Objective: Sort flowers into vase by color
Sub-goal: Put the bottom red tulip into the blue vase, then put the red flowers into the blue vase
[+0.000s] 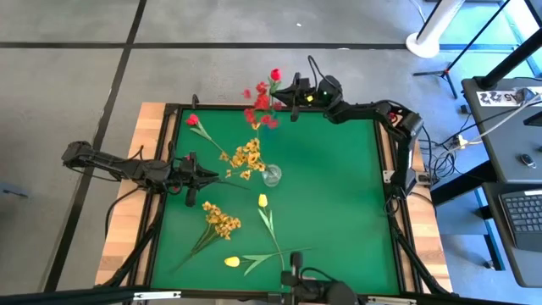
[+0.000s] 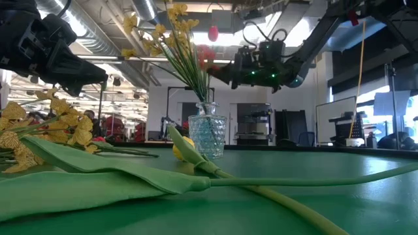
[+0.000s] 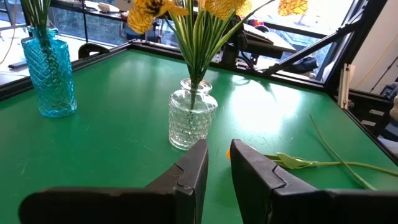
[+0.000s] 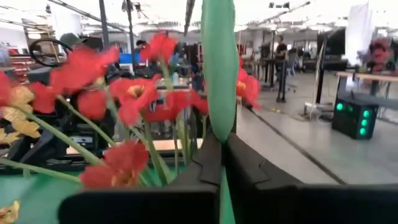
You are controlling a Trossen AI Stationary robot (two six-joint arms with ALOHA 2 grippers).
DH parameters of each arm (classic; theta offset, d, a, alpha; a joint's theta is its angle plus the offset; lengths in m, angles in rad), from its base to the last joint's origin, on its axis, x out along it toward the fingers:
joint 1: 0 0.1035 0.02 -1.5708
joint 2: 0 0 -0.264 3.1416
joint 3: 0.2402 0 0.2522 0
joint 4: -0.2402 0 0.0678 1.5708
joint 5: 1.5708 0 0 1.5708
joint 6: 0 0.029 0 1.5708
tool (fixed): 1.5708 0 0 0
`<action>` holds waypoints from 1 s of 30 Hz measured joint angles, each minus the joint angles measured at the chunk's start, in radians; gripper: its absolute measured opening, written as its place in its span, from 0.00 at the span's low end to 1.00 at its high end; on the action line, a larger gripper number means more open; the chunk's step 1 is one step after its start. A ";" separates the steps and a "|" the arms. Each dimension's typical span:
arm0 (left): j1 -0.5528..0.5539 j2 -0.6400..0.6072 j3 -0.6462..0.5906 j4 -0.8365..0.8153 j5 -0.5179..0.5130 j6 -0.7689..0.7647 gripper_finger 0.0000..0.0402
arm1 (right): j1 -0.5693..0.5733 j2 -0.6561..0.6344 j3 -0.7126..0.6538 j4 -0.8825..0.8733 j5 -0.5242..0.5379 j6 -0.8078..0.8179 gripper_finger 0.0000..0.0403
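From above, the right tool (image 1: 292, 95) hung at the far edge of the green worktop (image 1: 339, 195), clamped on a red tulip (image 1: 275, 75) beside the red spray (image 1: 261, 106). The left tool (image 1: 212, 174) sat just short of the clear vase (image 1: 271, 176) of yellow flowers (image 1: 247, 158), its fingers slightly parted with nothing between them.

At table height, a yellow tulip (image 2: 185, 149) lay before the vase (image 2: 207, 135).

The left wrist showed the clear vase (image 3: 191, 114) ahead of that tool, a blue vase (image 3: 51, 73) farther off.

The right wrist showed a green leaf (image 4: 218, 68) pinched between closed fingers (image 4: 186, 177).
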 joint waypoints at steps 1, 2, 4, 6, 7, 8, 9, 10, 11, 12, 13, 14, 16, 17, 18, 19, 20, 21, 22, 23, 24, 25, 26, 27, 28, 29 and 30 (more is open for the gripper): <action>0.000 0.000 0.000 0.000 0.000 0.000 0.17 | 0.003 0.000 0.000 -0.009 -0.002 0.002 0.05; 0.000 0.000 0.000 0.000 0.000 0.000 0.17 | 0.005 0.000 0.000 -0.018 -0.007 0.004 0.07; 0.000 0.000 0.000 0.000 0.000 0.000 0.17 | 0.006 0.000 0.000 -0.028 -0.013 0.004 0.12; 0.000 0.000 0.000 0.000 0.000 0.000 0.17 | 0.006 -0.002 0.000 -0.044 -0.018 0.018 0.18; 0.000 0.000 0.000 0.000 0.000 0.000 0.17 | 0.005 -0.002 0.000 -0.050 -0.019 0.031 0.22; 0.000 0.000 0.000 0.000 0.000 0.000 0.17 | 0.003 -0.002 0.000 -0.057 -0.019 0.047 0.26; 0.000 0.000 0.000 0.000 0.000 0.000 0.17 | 0.002 -0.002 0.000 -0.065 -0.025 0.052 0.30; 0.000 0.000 0.000 0.000 0.000 0.000 0.17 | -0.003 -0.003 0.000 -0.074 -0.035 0.056 0.34; 0.000 0.000 0.000 0.000 0.000 0.000 0.17 | -0.004 -0.004 0.000 -0.082 -0.050 0.073 0.38; 0.000 0.000 0.000 0.000 0.000 0.000 0.17 | -0.004 -0.007 0.000 -0.094 -0.059 0.097 0.42; 0.000 0.000 0.000 0.000 0.000 0.000 0.17 | -0.004 -0.011 0.000 -0.105 -0.070 0.118 0.46; 0.000 0.000 0.000 0.000 0.000 0.000 0.17 | -0.008 -0.015 0.000 -0.119 -0.091 0.135 0.49; 0.000 0.000 0.000 0.000 0.000 0.000 0.17 | -0.017 -0.027 0.000 -0.145 -0.156 0.163 0.55; 0.000 0.000 0.000 0.000 0.000 0.000 0.17 | -0.017 -0.035 0.000 -0.160 -0.189 0.183 0.58; 0.000 0.000 0.000 0.000 0.000 0.000 0.17 | -0.020 -0.044 0.000 -0.180 -0.217 0.204 0.60; 0.000 0.000 0.000 0.000 0.000 0.000 0.17 | -0.026 -0.057 0.000 -0.212 -0.238 0.220 0.61; 0.000 0.000 0.000 0.000 0.000 0.000 0.17 | -0.029 -0.071 0.000 -0.248 -0.255 0.235 0.63; 0.000 0.000 0.000 0.000 0.000 0.000 0.17 | -0.029 -0.086 0.000 -0.286 -0.262 0.237 0.63; 0.000 0.000 0.000 0.000 0.000 0.000 0.17 | -0.029 -0.102 0.000 -0.329 -0.264 0.236 0.64; 0.000 0.000 0.000 0.000 0.000 0.000 0.17 | -0.029 -0.120 0.000 -0.376 -0.266 0.230 0.64; 0.000 0.000 0.000 0.000 0.000 0.000 0.17 | -0.029 -0.139 0.000 -0.424 -0.264 0.214 0.63; 0.000 0.000 0.000 0.000 0.000 0.000 0.17 | -0.029 -0.159 0.000 -0.472 -0.259 0.186 0.63; 0.000 0.000 0.000 0.000 0.000 0.000 0.17 | -0.029 -0.183 0.000 -0.524 -0.244 0.154 0.62; 0.000 0.000 0.000 0.000 0.000 0.000 0.17 | -0.029 -0.206 0.000 -0.579 -0.225 0.122 0.62; 0.000 0.000 0.000 0.000 0.000 0.000 0.17 | -0.029 -0.231 0.000 -0.635 -0.199 0.086 0.61; 0.000 0.000 0.000 0.000 0.000 0.000 0.17 | -0.028 -0.256 0.000 -0.687 -0.168 0.051 0.61; 0.000 0.000 0.000 0.000 0.000 0.000 0.17 | -0.028 -0.285 0.000 -0.744 -0.139 0.019 0.60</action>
